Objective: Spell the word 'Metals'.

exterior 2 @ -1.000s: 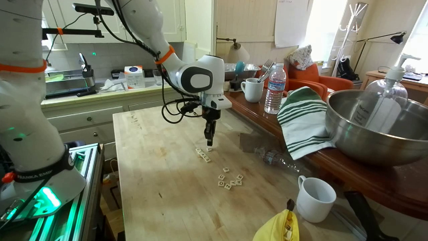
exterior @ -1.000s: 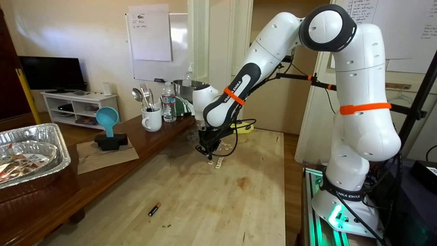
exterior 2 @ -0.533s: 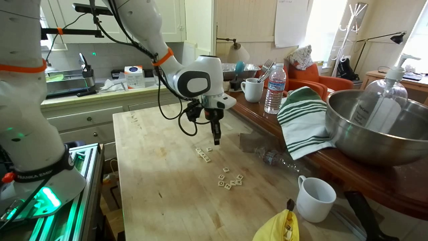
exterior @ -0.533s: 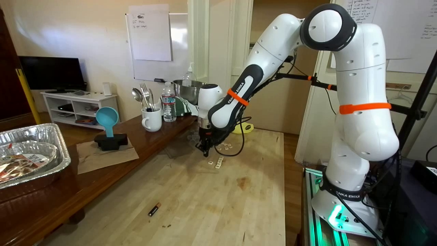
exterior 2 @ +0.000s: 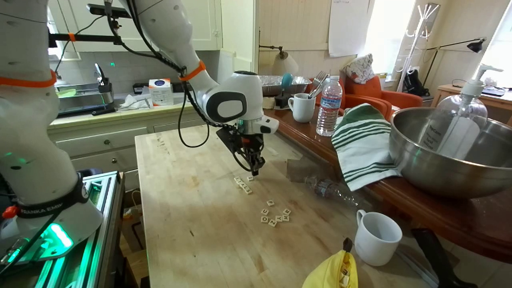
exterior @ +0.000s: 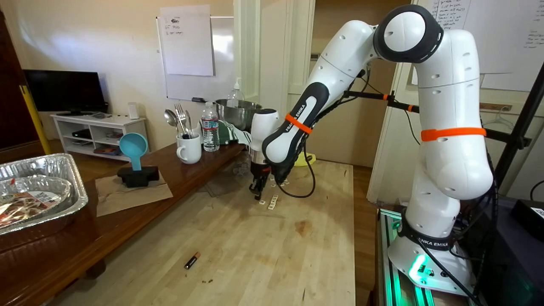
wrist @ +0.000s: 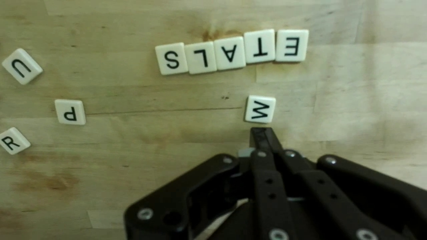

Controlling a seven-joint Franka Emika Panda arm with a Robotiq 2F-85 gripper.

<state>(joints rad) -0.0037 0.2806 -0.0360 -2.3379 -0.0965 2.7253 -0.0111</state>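
Your wooden table (exterior: 323,263) bore E-T-A-L-S tile row (wrist: 229,53); M tile (wrist: 260,109) lay near. Farther off: scattered tiles (exterior 2: 279,219), battery (exterior: 192,260), yellow pouch (exterior 2: 331,272).

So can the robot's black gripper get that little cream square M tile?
Probably yes: the black gripper hangs near the little cream square M tile, nothing shows between them, and the row of cream ETALS tiles lies apart. The gripper's jaws look shut, so they'd likely need opening first.

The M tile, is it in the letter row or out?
Out: in the wrist view, tabletop shows between the M tile and the ETALS row.
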